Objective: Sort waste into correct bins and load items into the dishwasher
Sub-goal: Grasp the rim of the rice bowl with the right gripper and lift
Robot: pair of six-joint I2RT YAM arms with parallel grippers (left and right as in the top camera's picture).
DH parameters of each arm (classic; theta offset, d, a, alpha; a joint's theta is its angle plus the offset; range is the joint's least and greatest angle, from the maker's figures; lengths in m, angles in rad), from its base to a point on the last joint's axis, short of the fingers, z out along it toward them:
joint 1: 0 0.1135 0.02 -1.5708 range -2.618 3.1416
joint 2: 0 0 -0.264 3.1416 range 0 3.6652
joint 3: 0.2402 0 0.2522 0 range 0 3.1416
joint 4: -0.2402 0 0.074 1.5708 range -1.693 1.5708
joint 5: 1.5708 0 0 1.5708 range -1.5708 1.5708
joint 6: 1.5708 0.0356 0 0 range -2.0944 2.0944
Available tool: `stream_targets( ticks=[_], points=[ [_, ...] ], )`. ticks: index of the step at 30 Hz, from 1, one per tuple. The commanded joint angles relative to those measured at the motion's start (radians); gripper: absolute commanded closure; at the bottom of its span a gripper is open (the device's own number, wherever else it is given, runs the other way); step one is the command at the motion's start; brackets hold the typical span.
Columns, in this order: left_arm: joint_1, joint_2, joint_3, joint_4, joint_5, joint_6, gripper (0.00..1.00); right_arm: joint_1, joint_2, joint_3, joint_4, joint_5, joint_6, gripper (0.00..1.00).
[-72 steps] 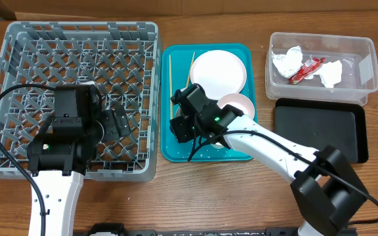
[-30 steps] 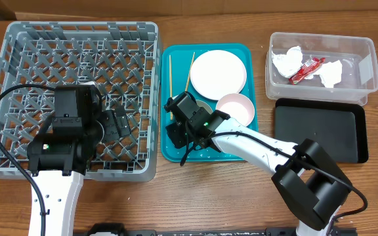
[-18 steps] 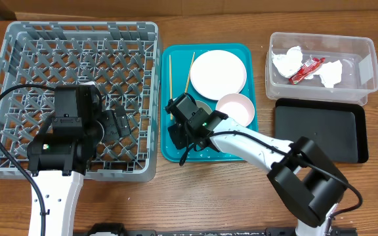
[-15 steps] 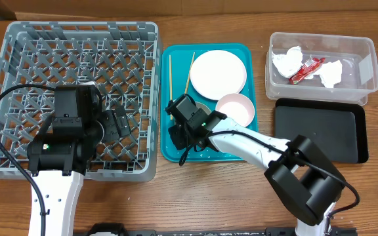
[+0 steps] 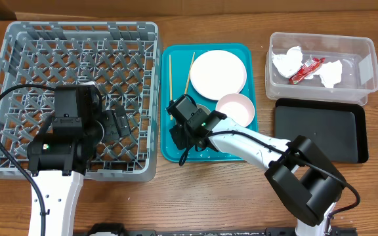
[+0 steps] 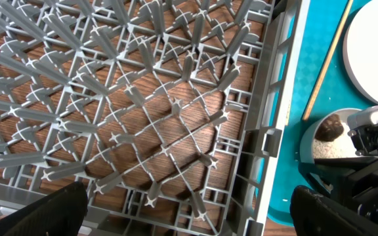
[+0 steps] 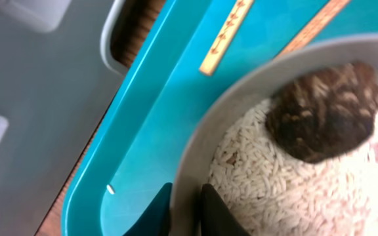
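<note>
My right gripper is closing on the rim of the grey bowl, one finger inside and one outside. The bowl sits on the teal tray and holds white rice and a brown food lump. Chopsticks, a large white plate and a small pink dish lie on the same tray. My left gripper is open and empty over the grey dish rack. A red wrapper and crumpled paper lie in the clear tub. No cup shows.
The teal tray sits between the rack and the bins. The black tray lies in front of the clear tub. The rack's right wall stands close to the tray's left edge. One rice grain lies on the tray.
My right gripper has moved down to the rim of the grey bowl and is still closing. The left arm has not moved.
</note>
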Motion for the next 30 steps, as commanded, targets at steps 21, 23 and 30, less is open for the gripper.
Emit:
stream_targets(
  ticks=[21,23,30],
  points=[
    [0.004,0.000,0.019,0.004,0.009,-0.013,0.00,-0.007,-0.061,0.270,-0.279,0.101,-0.051,0.96],
    [0.004,0.000,0.019,0.006,0.009,-0.013,0.00,-0.012,-0.070,0.298,-0.299,0.104,-0.051,0.96],
    [0.004,0.000,0.019,0.006,0.009,-0.013,0.00,-0.055,-0.084,0.415,-0.391,0.141,-0.050,0.96]
  ],
)
